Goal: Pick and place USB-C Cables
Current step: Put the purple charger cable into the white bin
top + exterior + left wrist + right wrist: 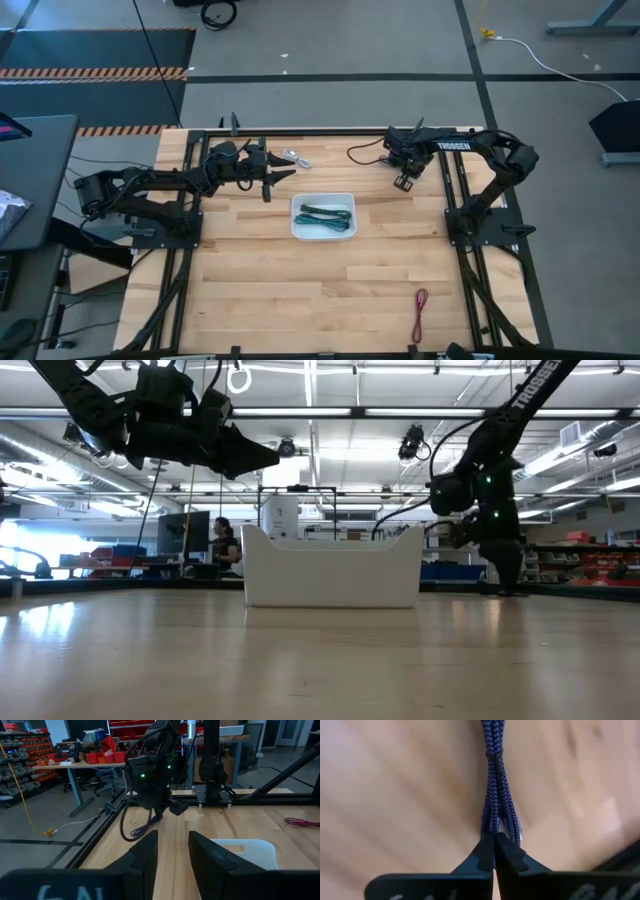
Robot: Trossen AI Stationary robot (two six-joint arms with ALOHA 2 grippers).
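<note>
USB-C Cables first: from the high view I count green and teal ones [324,215] already lying in the white tray [298,232] at the table's middle, a silver-white one [294,156] beyond the tray's left corner, and a dark red one [420,312] well apart from the tray, near the front edge. The right gripper [403,180] sits beyond the tray's right corner, the left gripper [283,178] just left of the tray.

In the low view the tray wall [330,575] hides its contents, and only the left gripper hangs higher than it; the right one is down near the table.

From the left wrist view, my left fingers [145,851] are spread and empty.

The right wrist view shows the right fingers clenched on the very end of a purple cable [493,790]. I judge that grip thin; a quick swing toward the tray could let the bundle slip out, or trail over the tray rim.
</note>
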